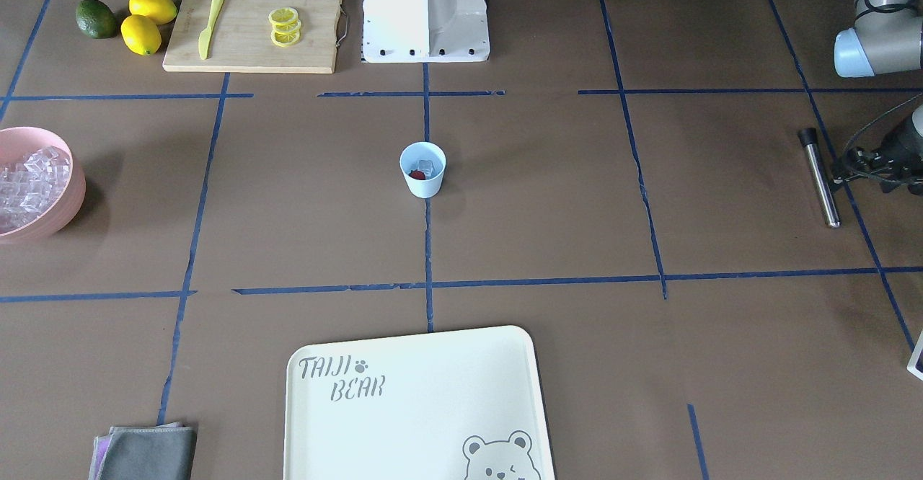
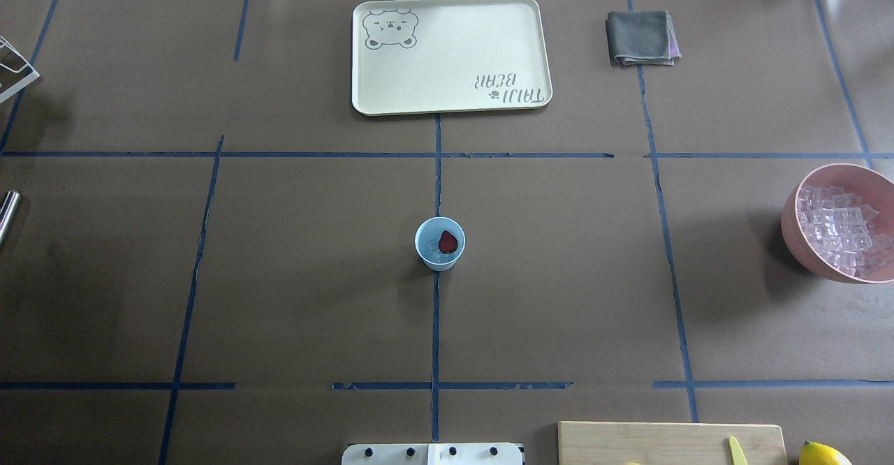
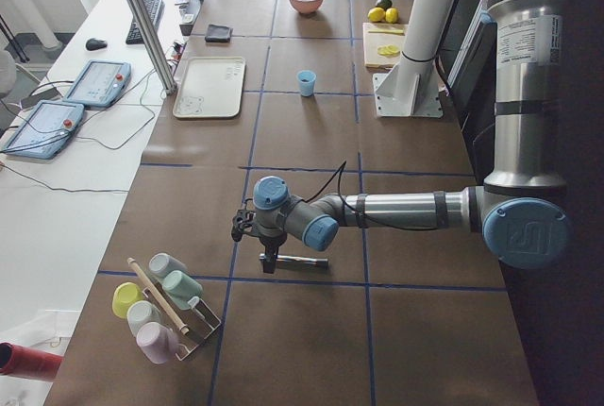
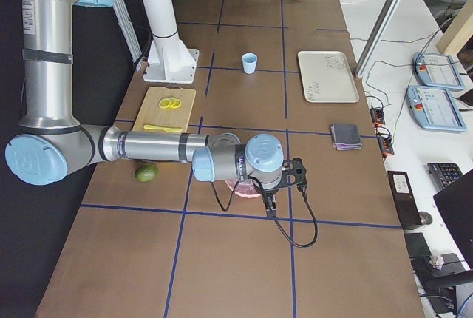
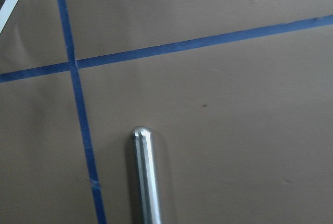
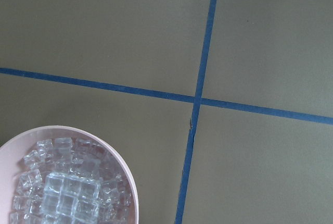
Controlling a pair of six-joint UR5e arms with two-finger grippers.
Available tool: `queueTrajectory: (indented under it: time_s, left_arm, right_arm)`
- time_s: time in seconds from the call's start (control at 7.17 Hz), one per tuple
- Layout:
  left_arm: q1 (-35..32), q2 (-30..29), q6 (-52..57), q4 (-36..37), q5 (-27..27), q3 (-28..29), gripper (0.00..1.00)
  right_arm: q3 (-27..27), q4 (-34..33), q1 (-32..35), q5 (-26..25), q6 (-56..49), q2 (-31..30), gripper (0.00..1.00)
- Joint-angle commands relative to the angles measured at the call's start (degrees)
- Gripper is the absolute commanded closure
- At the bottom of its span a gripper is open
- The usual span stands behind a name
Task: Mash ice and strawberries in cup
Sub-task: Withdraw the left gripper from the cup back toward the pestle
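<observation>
Cup (image 1: 422, 170) holds strawberry (image 2: 448, 242) and ice (image 1: 430, 169). Left gripper (image 3: 269, 264) hovers at the steel muddler (image 1: 819, 177), right gripper (image 4: 270, 208) over the bowl (image 1: 72, 202); both are open and empty. Next, likely: grasp muddler, carry to cup.

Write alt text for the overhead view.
A pale blue cup holding a red strawberry stands at the table's centre. A cream tray and grey cloth lie at the far edge, a pink bowl of ice cubes at the right.

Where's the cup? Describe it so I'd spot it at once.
From the white robot base, follow the blue tape line to the table's middle: the cup stands on it, alone. It is small, pale blue, with a red strawberry and ice inside, unlike the big pink bowl at the edge.
</observation>
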Motion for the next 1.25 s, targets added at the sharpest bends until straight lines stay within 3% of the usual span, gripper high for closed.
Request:
queueTrajectory:
  time_s: [0.0, 1.12]
  left_arm:
    - [0.89, -0.16, -4.54, -2.96, 0.34, 1.62, 0.0]
    - [4.76, -0.51, -4.54, -2.88, 0.16, 3.91, 0.0]
  right_arm:
    - [-0.06, 0.02, 0.0, 0.0, -0.02, -0.01, 0.01]
    - [-0.42, 0.02, 0.0, 0.0, -0.11, 0.17, 0.01]
